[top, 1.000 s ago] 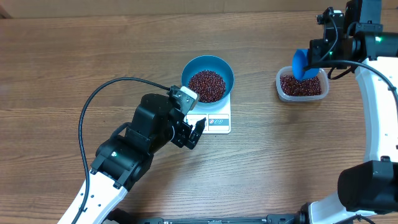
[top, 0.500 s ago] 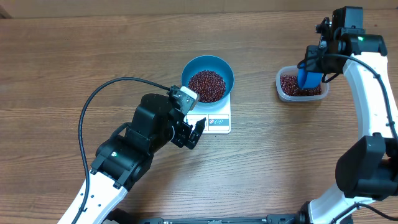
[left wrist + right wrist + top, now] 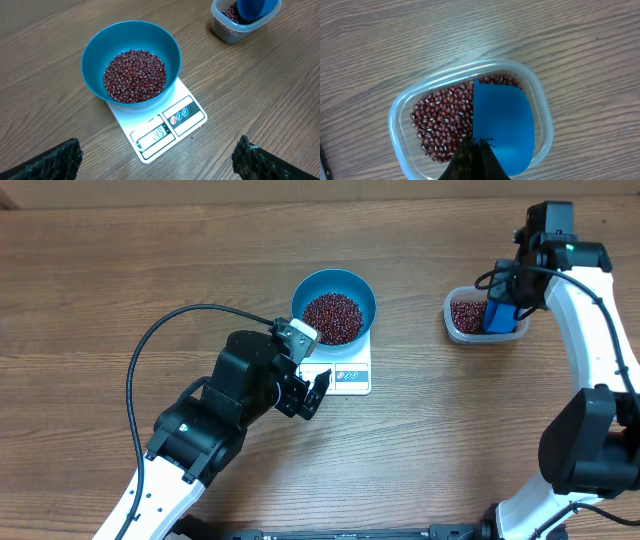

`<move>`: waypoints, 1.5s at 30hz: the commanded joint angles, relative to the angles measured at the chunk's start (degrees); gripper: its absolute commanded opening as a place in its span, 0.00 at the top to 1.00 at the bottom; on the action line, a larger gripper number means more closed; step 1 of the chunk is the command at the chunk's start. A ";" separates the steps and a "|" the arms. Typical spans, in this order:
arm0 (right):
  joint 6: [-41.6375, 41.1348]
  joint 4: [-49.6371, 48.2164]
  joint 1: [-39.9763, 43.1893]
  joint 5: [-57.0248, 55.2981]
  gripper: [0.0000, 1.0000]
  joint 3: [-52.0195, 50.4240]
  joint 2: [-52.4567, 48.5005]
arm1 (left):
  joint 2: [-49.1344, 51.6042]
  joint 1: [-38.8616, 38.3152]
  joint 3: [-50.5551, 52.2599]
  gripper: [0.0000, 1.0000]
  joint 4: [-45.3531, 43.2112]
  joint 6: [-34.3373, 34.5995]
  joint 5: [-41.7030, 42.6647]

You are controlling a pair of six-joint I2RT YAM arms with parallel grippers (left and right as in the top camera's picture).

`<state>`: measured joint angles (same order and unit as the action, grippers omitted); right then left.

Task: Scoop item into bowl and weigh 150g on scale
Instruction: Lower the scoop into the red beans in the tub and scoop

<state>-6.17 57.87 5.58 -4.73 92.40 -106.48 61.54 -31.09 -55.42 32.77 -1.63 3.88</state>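
The blue bowl is seen standing on the white scale, and a heap of red-brown beans is held inside it. The far part of the scale is hidden under the bowl, and the figures on its display are too faint to be read with certainty. The left end effector is held just beside the scale's near edge with its jaws spread wide and nothing between them. In the left wrist view only its dark fingertips are shown, cut off at the bottom corners. At the right of the counter, more beans are kept in a clear tub. A blue scoop is stood in them, gripped by the closed right end effector. Its handle is hidden by the fingers.
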 commanded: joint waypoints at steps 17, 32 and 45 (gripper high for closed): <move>-1.33 -3.63 0.17 14.21 0.96 -2.23 -0.28 | 0.24 0.11 0.31 0.00 -0.02 0.37 0.02; -0.85 -1.33 0.17 2.40 0.96 1.51 -0.26 | 0.24 0.11 0.31 0.01 -0.02 0.37 0.02; 1.73 6.80 0.17 0.31 0.96 12.57 -0.26 | 0.24 0.11 0.31 0.00 -0.04 0.37 0.02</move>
<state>-5.74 63.94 5.58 -3.42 101.36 -106.59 61.54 -31.09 -55.42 32.77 -1.63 3.88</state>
